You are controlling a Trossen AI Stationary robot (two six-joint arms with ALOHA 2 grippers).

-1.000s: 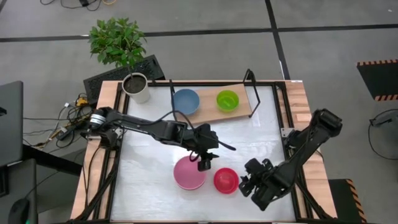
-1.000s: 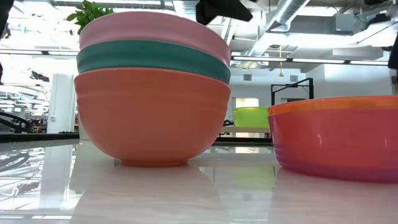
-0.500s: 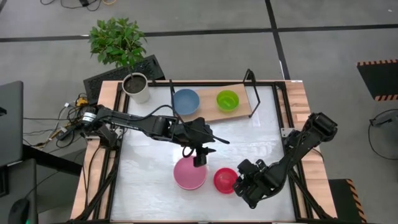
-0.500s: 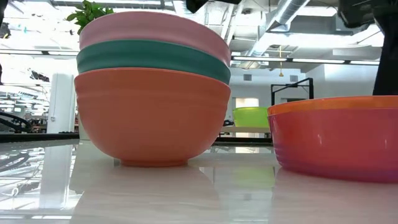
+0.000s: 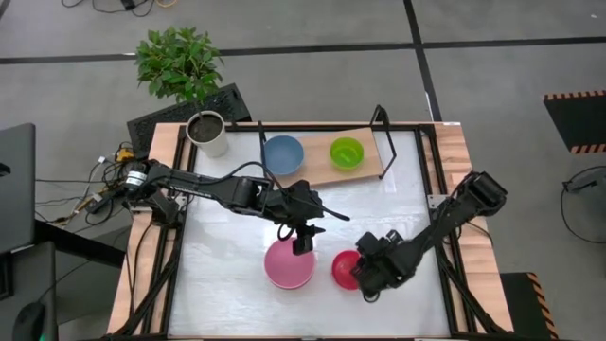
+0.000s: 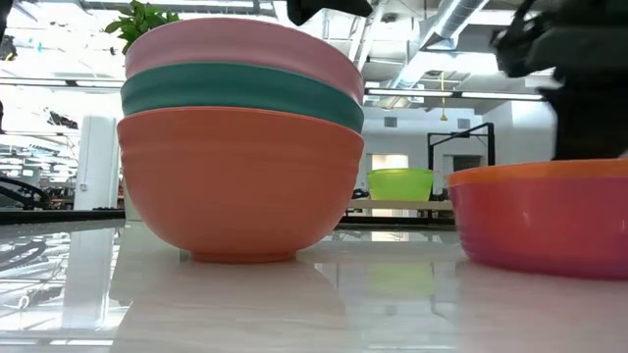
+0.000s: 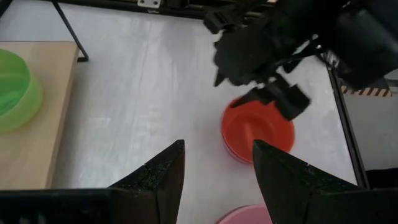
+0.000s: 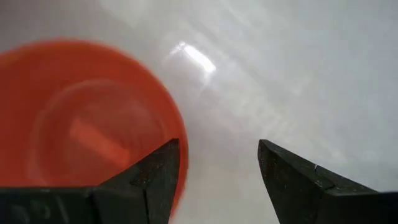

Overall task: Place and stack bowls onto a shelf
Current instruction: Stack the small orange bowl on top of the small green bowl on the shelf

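Right gripper [image 5: 362,277], fingers apart, hid the right side of the upright red bowl [image 5: 343,270] near the table's front. Left gripper [image 5: 302,244], also parted, hovered above the pink-topped bowl stack [image 5: 288,264].

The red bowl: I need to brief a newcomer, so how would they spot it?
On the white table, look at the front half, away from the shelf. Two things sit there: a pink-topped stack and, beside it under the right gripper, the red bowl, nested in a pinkish-red one.
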